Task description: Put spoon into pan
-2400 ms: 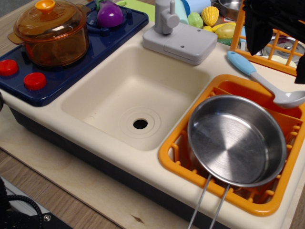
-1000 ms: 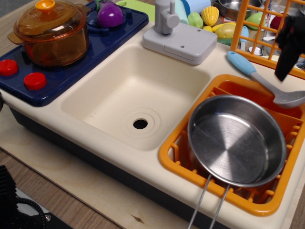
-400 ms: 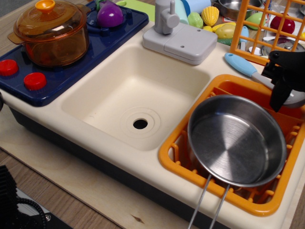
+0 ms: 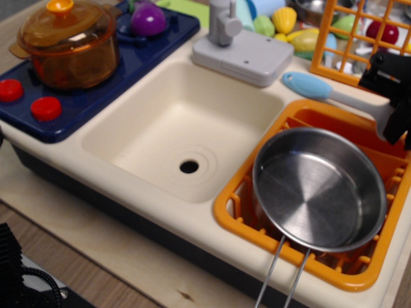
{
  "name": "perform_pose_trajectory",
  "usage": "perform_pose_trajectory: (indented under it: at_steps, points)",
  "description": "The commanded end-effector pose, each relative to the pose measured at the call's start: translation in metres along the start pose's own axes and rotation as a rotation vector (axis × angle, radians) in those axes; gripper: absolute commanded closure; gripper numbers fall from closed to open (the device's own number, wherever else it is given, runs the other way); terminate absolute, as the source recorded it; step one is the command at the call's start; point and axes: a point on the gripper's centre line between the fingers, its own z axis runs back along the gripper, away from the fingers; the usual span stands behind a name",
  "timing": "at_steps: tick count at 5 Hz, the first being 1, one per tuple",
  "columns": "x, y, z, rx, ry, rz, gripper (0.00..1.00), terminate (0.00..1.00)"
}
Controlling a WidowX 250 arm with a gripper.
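Far left, on a dark blue toy hob [image 4: 83,96]: a transparent orange lidded pot [image 4: 69,43], two red knobs [image 4: 29,99] in front of it, a purple aubergine toy [image 4: 148,18] behind; next, set in the cream toy counter [image 4: 160,218] on the wooden bench [image 4: 38,237], a bare sink basin [image 4: 176,131] with a dark drain hole, a grey tap block [image 4: 241,51] at its back edge; beyond the tap, a cluster of toy vegetables [image 4: 282,22]; to the right, an orange dish rack [image 4: 237,212] holding the pan [image 4: 319,188], tilted slightly, wire handle pointing toward the near edge; above the rack's back rim, the spoon [image 4: 324,90], blue handle end pointing left toward the tap, grey shaft running right into the claw [image 4: 397,122]; bowl hidden behind the black claw; spoon outside the pan, along the rack's far edge; claw at the far right, partly cut off by the frame, seemingly pinching the shaft, though the fingertips too dark and cropped to tell for sure; behind it, an upright orange grid rack [image 4: 359,38] with more toys behind.
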Motion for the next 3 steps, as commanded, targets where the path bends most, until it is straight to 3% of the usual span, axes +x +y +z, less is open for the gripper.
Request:
perform_pose_trajectory:
  at_steps: [1, 3]
  points:
    - [0.011, -0.001, 0.031, 0.031, -0.038, -0.025, 1.00, 0.00]
    - [0.002, 0.008, 0.069, 0.139, 0.010, -0.066, 1.00, 0.00]
